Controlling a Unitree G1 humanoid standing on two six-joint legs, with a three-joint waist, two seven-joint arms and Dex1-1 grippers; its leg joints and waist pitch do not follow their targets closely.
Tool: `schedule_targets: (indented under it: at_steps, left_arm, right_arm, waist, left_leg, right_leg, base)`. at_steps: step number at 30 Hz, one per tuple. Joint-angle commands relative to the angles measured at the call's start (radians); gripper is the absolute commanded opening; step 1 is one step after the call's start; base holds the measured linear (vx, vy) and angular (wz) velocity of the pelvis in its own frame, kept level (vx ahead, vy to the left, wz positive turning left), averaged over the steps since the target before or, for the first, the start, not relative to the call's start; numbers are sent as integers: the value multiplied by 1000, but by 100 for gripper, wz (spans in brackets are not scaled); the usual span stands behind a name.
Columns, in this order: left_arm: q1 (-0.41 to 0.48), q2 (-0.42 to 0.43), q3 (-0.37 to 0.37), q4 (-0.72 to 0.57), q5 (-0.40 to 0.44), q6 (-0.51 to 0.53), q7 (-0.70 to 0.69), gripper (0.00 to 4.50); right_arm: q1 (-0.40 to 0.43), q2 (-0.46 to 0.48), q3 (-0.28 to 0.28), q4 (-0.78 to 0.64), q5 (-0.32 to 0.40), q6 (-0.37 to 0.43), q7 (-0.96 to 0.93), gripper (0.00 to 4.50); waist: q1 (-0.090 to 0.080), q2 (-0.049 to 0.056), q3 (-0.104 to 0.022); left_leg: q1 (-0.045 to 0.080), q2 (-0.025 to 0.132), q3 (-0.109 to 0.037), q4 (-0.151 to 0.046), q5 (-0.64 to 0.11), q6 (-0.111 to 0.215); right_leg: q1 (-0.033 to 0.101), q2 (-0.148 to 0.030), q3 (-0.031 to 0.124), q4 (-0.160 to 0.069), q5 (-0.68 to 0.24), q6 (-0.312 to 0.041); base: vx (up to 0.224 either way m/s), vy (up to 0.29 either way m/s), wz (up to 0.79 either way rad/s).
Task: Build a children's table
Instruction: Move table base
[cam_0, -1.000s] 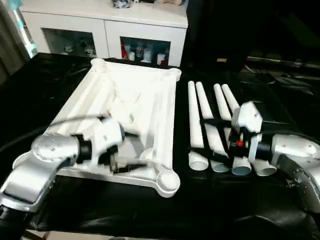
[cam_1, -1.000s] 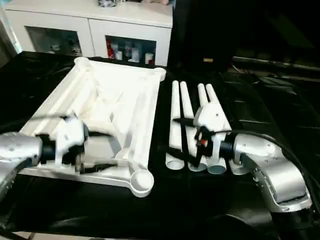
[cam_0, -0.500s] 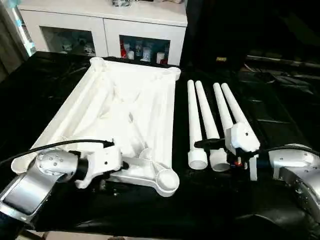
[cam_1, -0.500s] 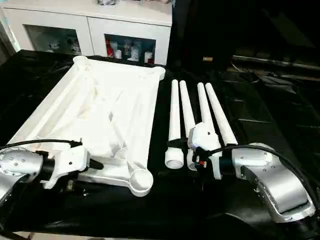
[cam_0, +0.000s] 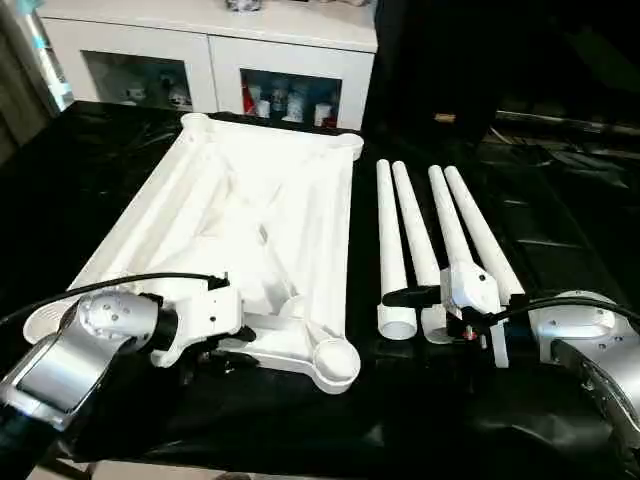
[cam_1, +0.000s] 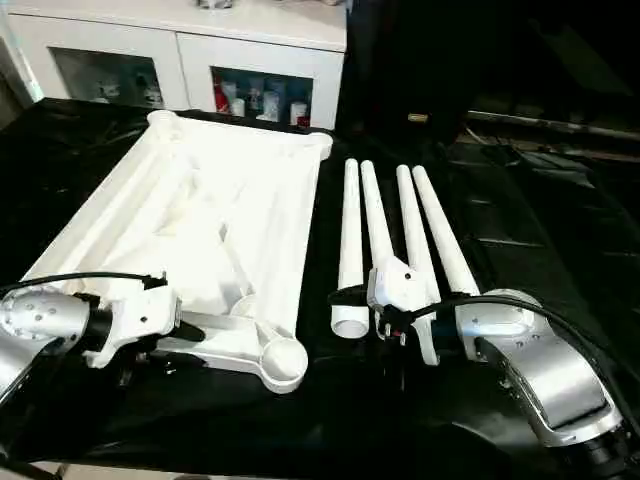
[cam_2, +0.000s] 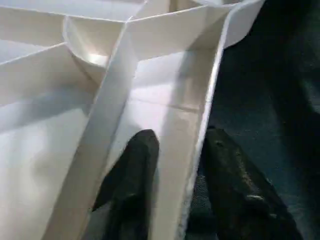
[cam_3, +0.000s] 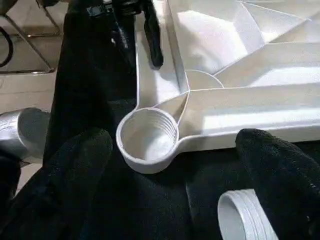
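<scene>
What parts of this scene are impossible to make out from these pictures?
- Cabinet contents: too small, behind glass, eye views.
- Near ends of two legs: hidden behind the right gripper.
- Left gripper straddles the tabletop edge; contact unclear, wrist view.

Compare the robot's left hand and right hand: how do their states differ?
The left hand straddles the near rim of the tabletop, one finger on each side; the right hand holds nothing. The left hand's fingers stand narrow, the right hand's wide apart. The left sits low at the tabletop's near end, the right higher over the near ends of the legs, each with two black fingers.
</scene>
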Motion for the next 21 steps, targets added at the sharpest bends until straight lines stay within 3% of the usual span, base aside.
schedule_targets:
  at_steps: [1,6,11,18,21]
  left_arm:
    - [-18,-9,-12,10,4,-14,0,120]
    - [-27,-25,-18,30,11,-12,0,76]
    - [-29,-37,-20,38,15,2,4,52]
    - [-43,-64,22,88,55,-6,111,3]
    - [-49,-62,31,114,80,-38,142,3]
  right_arm:
    - [-14,-19,-1,0,-2,-14,7,450]
    - [-14,-13,1,-2,-10,-12,-3,450]
    - [-14,-4,-1,2,-16,-14,-14,450]
    - [-23,5,-6,14,-23,-21,-35,450]
    - [-26,9,-5,18,-29,-23,-38,450]
  waist:
    - [2,14,-58]
    - [5,16,-58]
    - [5,12,-58]
    - [-6,8,-59]
    - [-10,6,-59]
  left_leg:
    - [4,60,-13,-77,-26,46]
    - [5,61,-12,-77,-29,46]
    - [3,62,-11,-78,-32,40]
    - [0,60,-11,-76,-22,49]
    - [-1,60,-11,-75,-26,48]
  right_leg:
    - [40,-87,52,-63,69,-246]
    - [40,-87,51,-63,80,-254]
    - [42,-89,51,-64,59,-249]
    - [45,-87,51,-65,62,-245]
    - [45,-87,51,-65,51,-241]
  base:
    - [0,0,0]
    - [0,0,0]
    - [0,0,0]
    - [0,0,0]
    - [0,0,0]
